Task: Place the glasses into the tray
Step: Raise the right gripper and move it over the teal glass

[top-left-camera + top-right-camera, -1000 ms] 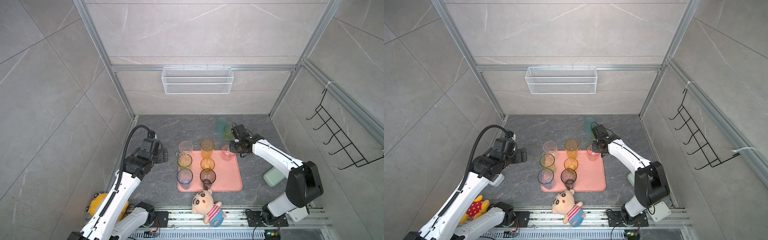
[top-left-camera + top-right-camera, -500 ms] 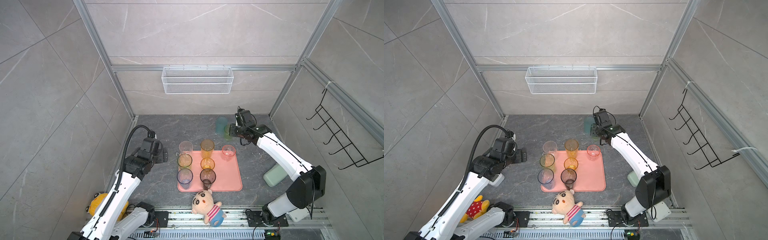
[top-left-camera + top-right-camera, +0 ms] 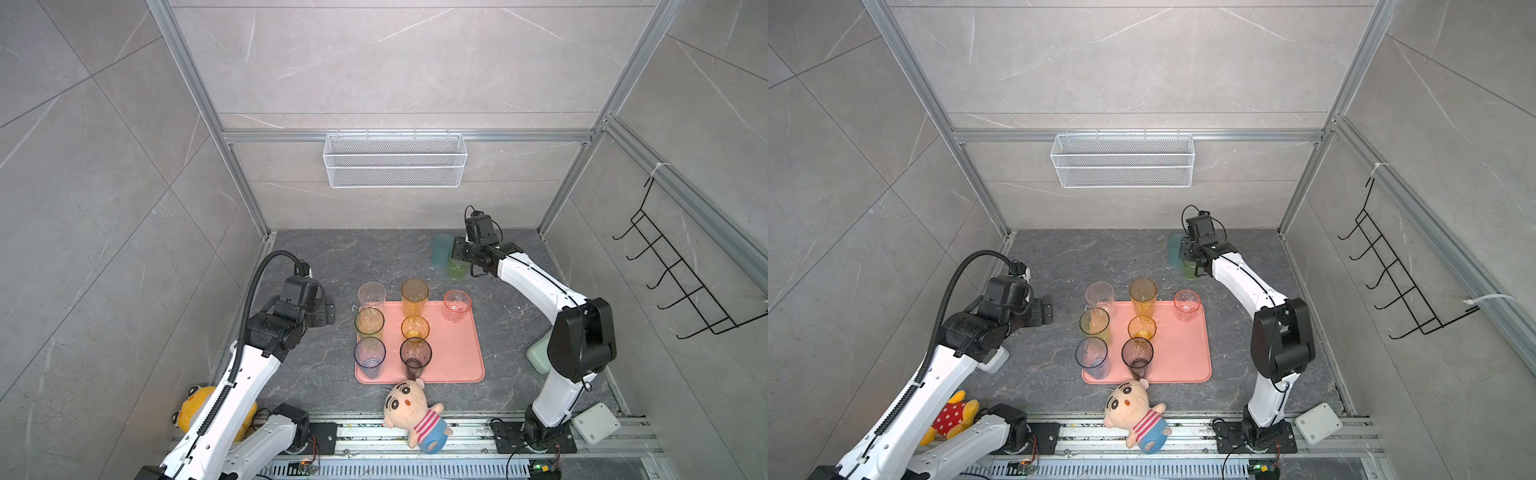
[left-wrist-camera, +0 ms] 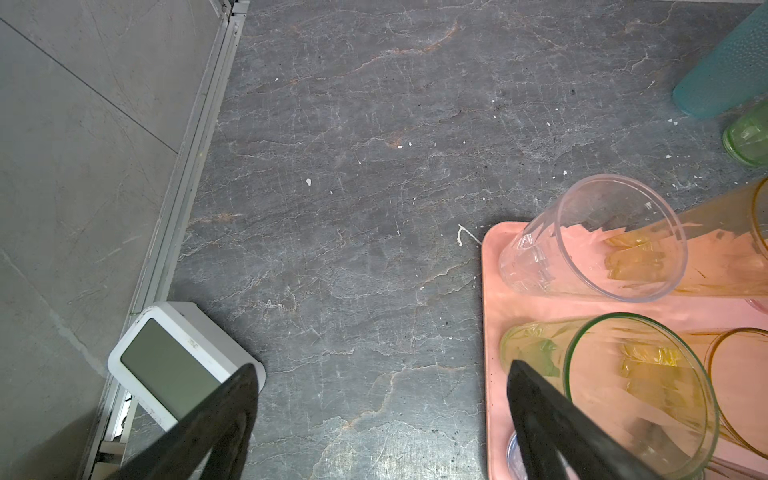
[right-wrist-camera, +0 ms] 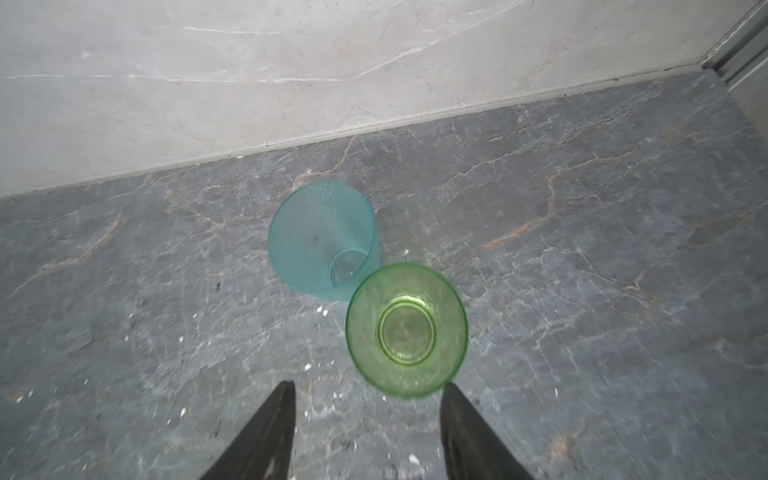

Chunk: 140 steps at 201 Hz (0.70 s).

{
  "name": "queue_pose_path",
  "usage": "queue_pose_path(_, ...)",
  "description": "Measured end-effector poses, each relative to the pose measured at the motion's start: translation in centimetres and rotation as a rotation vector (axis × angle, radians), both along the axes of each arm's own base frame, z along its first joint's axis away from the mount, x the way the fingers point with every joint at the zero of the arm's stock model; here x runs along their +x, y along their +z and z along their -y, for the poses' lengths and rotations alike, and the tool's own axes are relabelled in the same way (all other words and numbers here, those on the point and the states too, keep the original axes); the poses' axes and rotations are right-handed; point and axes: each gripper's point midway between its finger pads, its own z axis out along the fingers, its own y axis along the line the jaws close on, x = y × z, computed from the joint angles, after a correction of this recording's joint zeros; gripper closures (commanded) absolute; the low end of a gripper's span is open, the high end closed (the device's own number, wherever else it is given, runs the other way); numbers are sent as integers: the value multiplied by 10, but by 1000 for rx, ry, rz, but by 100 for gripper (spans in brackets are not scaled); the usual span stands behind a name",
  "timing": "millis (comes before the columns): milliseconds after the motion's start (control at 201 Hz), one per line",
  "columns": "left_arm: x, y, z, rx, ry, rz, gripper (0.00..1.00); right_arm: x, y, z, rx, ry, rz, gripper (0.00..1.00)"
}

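1. My right fingers [image 5: 266, 436] are spread and empty, just short of the green glass [image 5: 407, 330], which stands beyond the tray [image 3: 453, 353], touching the teal glass [image 5: 324, 241].
2. My left fingers [image 4: 216, 424] are spread and empty.
3. Judged light, rigid and slippery; grip mid-wall.

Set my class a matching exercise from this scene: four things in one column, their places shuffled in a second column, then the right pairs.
Column one
1. short pink see-through tumbler
2. short green see-through tumbler
3. plush doll in a striped shirt
4. white wire mesh basket

Column two
A. hung on the back wall
B. in the far right corner of the flat salmon-pink plastic tray
C. lying by the tray's near edge
D. on the grey stone tabletop beside the tall teal tumbler, off the tray

Pairs: 1-B; 2-D; 3-C; 4-A
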Motion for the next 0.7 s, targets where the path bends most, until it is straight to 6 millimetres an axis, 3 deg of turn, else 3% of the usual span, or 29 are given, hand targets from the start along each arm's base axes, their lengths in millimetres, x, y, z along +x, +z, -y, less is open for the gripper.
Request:
queue_pose_path(373,0,0,-1,3,3,0,6,51,-7,9,22,-34,-8,41)
queue_pose_path(697,0,0,-2,4,6,1,6,70,-39,12,55,-47,-94,44)
